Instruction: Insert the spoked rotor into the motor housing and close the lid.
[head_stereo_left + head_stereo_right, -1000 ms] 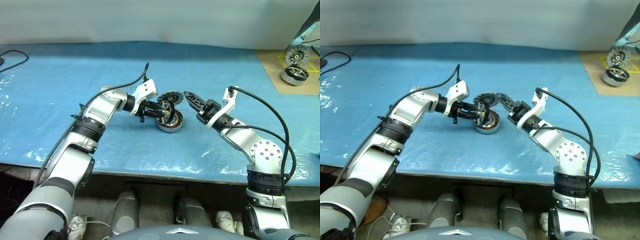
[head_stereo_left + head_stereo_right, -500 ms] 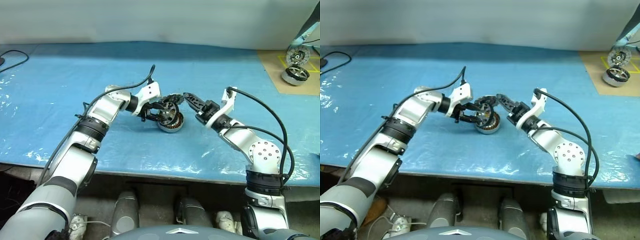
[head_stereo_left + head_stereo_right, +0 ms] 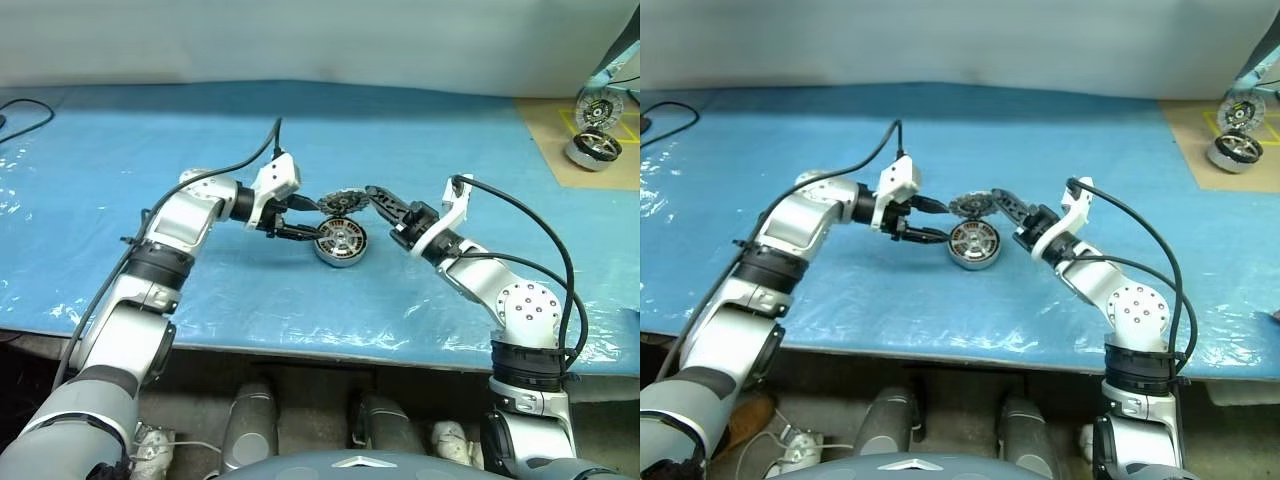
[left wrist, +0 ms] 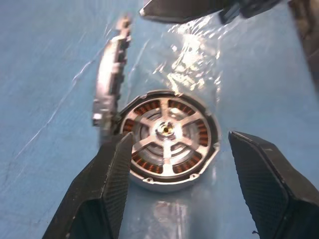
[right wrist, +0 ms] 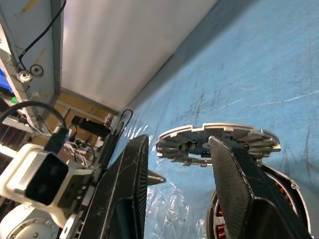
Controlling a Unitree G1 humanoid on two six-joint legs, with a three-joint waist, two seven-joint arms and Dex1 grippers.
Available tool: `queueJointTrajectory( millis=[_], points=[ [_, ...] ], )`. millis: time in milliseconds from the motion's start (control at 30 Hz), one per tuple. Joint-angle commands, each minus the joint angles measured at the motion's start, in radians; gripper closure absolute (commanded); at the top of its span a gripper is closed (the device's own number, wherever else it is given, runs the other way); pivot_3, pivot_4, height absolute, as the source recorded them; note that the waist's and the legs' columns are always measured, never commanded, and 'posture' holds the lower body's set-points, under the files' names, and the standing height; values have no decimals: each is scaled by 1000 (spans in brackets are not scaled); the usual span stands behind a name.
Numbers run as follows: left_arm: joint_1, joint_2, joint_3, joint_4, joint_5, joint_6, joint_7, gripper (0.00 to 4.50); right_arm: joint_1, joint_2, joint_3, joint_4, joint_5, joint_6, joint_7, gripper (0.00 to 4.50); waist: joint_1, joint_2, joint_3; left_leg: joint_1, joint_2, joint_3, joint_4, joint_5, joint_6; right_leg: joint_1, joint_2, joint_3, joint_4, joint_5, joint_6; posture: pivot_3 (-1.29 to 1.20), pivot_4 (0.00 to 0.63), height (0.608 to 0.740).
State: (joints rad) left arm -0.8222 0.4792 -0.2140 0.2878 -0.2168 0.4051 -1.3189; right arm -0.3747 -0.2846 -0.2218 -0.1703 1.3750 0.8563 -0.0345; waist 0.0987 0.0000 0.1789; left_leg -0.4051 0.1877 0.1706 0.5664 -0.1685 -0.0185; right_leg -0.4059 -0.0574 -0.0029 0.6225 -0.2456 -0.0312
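The motor housing (image 3: pixel 340 244) stands on the blue sheet, its copper windings showing. The spoked rotor (image 4: pixel 167 130) sits inside it, silver spokes meeting at the hub. My left gripper (image 3: pixel 308 219) is open just left of the housing, with a finger to either side and nothing between them. The lid (image 3: pixel 346 203) hangs tilted on edge over the housing's far side. My right gripper (image 3: pixel 375 198) is part open to the right of the lid; the lid's finned rim (image 5: pixel 219 142) lies beyond its fingertips (image 5: pixel 134 169).
A brown cardboard sheet (image 3: pixel 545 130) lies at the far right with a silver motor (image 3: pixel 590 150) and a spoked wheel (image 3: pixel 598 108) on it. A black cable (image 3: pixel 25 115) lies at the far left. The table's front edge runs just below both arms.
My left gripper has opened and drawn back to the left, off the housing, leaving the rotor seated inside. My right gripper has stayed part open near the lid.
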Motion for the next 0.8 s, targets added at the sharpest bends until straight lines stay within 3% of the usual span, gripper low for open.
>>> queueJointTrajectory(
  millis=[33,133,167,267,367,533,800],
  points=[
    [55,8,80,-111,-84,33,22,1313,3,-67,77,-97,-89,31,99,2516,0,0,0,0,0,0,0,0,0,0,0,0,0,0,0,0,150,740],
    [116,10,107,-163,-114,53,55,1313,20,-148,198,-143,-254,30,192,2516,0,0,0,0,0,0,0,0,0,0,0,0,0,0,0,0,150,740],
    [154,16,118,-176,-119,59,72,1276,19,-167,234,-148,-315,11,214,2699,0,0,0,0,1,0,0,0,0,1,0,0,0,0,0,0,150,740],
    [224,21,148,-190,-133,44,108,1264,13,-187,287,-165,-411,-19,282,3424,-3,0,0,1,1,1,0,0,0,1,0,0,0,0,0,0,150,740],
    [261,-3,217,-165,-169,25,172,1264,-19,-185,352,-146,-498,-30,352,4466,-2,0,0,1,1,1,0,0,0,0,0,0,0,0,0,0,150,740],
    [259,-35,315,-97,-227,42,256,1264,-109,-125,392,6,-638,-84,418,4466,-3,0,0,1,1,1,2,0,0,1,0,1,1,-1,-1,0,150,740],
    [133,-88,305,136,-150,-65,367,1264,-198,-53,379,203,-795,-143,478,4466,-1,0,0,0,1,0,4,0,1,1,0,0,2,0,0,0,150,740]
  ],
)
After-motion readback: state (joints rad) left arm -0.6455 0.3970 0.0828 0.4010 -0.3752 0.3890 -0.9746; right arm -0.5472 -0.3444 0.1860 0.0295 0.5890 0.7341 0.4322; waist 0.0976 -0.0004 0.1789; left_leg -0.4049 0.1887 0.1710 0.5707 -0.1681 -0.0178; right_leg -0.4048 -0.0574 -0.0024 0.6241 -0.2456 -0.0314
